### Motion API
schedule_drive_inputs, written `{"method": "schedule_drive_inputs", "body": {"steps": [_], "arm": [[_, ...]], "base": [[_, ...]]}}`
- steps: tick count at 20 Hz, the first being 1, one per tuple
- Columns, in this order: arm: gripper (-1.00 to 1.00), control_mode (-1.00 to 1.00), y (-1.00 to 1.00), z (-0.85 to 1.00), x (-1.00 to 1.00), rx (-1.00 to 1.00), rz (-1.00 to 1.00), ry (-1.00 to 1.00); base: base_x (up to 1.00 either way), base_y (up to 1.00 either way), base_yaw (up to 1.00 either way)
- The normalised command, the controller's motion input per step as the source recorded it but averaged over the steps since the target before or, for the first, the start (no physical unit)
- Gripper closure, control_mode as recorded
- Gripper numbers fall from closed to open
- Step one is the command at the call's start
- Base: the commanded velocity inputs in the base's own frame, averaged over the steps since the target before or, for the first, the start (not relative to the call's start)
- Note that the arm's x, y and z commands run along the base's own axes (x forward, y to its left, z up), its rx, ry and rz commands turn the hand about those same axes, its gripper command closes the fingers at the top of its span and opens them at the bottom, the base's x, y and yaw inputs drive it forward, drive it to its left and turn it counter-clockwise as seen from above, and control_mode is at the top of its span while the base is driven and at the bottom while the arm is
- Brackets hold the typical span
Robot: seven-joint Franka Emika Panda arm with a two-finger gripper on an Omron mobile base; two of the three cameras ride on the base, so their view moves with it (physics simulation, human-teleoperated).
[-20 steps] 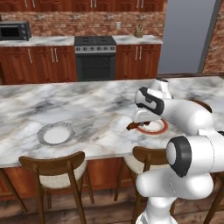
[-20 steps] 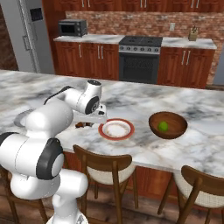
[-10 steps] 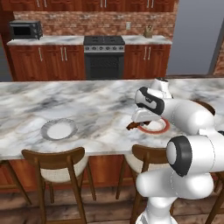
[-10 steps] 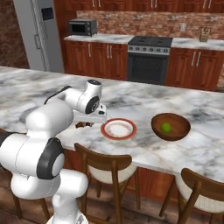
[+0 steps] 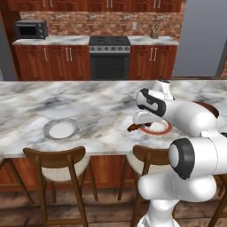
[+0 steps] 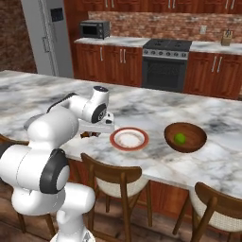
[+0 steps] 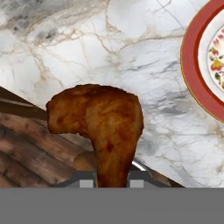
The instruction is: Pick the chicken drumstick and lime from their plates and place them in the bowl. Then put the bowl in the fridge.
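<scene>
In the left base view, your gripper (image 5: 138, 125) hangs just off the left rim of the orange-red plate (image 5: 160, 130), over the marble surface (image 5: 88, 111), with the chicken drumstick (image 5: 133, 127) a dark sliver under it. The grey-rimmed plate (image 5: 61, 128) lies well apart to the left.

From the right base view, the lime (image 6: 179, 138) already sits in the bowl (image 6: 185, 137), beyond the orange-red plate (image 6: 129, 139) from the gripper (image 6: 97, 130); the fridge (image 6: 47, 38) stands far left.

In the hand view, the gripper (image 7: 112, 181) is clamped on the drumstick (image 7: 98, 120) by its thin bone end. Its long axis runs away from the fingers, plump end outward and curling left. It looks light, stiff and likely greasy, so the heavy end may swing; the narrow bone is the sensible hold.
</scene>
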Motion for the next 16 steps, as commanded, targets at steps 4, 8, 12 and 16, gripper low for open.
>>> {"method": "schedule_drive_inputs", "body": {"steps": [4,8,12,16], "arm": [[1.0,1.0,0.0,0.0,0.0,0.0,0.0,0.0],[1.0,1.0,0.0,0.0,0.0,0.0,0.0,0.0],[1.0,1.0,0.0,0.0,0.0,0.0,0.0,0.0],[1.0,1.0,0.0,0.0,0.0,0.0,0.0,0.0]], "base": [[-0.1,-0.36,0.0],[-0.4,-0.37,0.0],[-0.58,-0.37,-0.04],[-0.13,-0.14,-0.04]]}}
